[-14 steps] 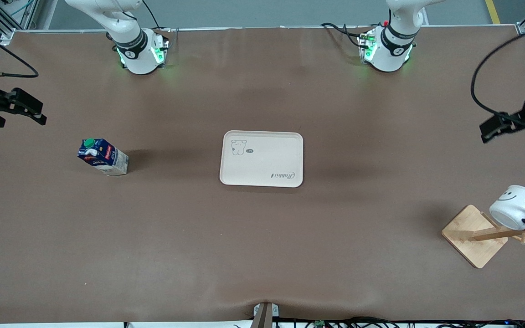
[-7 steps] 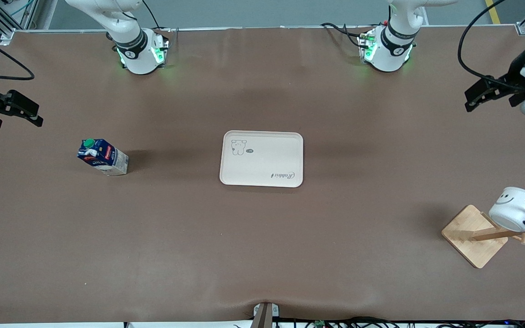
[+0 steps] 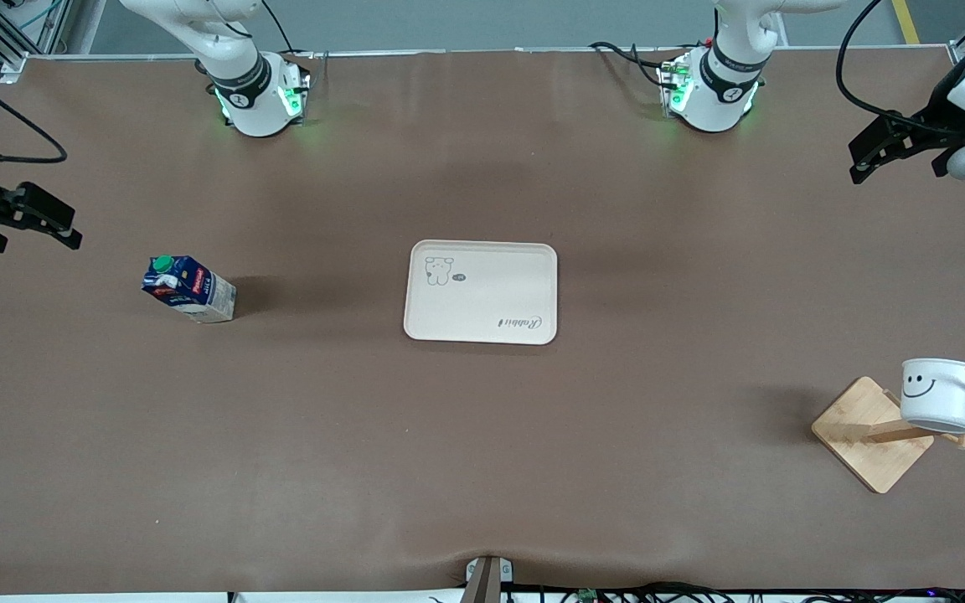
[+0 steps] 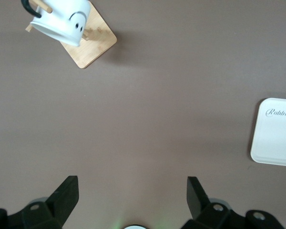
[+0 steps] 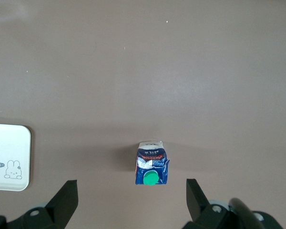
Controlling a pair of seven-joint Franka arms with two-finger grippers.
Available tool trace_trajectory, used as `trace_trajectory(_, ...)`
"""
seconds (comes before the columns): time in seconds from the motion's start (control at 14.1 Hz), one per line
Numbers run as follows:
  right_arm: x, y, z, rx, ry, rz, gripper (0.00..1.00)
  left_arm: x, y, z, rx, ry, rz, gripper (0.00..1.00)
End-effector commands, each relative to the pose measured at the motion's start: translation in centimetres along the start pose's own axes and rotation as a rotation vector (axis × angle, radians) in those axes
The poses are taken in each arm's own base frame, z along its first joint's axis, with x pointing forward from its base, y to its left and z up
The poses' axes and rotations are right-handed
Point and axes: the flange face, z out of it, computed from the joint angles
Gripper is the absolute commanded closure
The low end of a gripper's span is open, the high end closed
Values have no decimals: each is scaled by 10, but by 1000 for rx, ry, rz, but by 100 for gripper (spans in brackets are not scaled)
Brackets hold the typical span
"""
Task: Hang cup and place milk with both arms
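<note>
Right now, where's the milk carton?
The milk stands upright on the table toward the right arm's end, beside the cream tray at the middle, with the open right gripper in the air nearby.

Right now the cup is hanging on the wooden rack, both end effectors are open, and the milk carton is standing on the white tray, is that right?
Not quite. The milk carton stands on the bare table toward the right arm's end, apart from the white tray, as the front view shows. The cup does hang on the wooden rack, and the left end effector and right end effector are open.
</note>
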Motion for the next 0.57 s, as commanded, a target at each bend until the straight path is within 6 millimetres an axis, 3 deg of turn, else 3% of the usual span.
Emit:
trace_trajectory(0.0,7,1,-3,16,19,2,0,2,0,2,-23,5,26,0)
trace_trajectory(0.21,6,2,-2,17,9,4,0,15,0,-3,-26,19,24,0)
trace_trajectory(0.49,0,1,-3,20,-25,1,0,24,11,9,-27,-2,42,0)
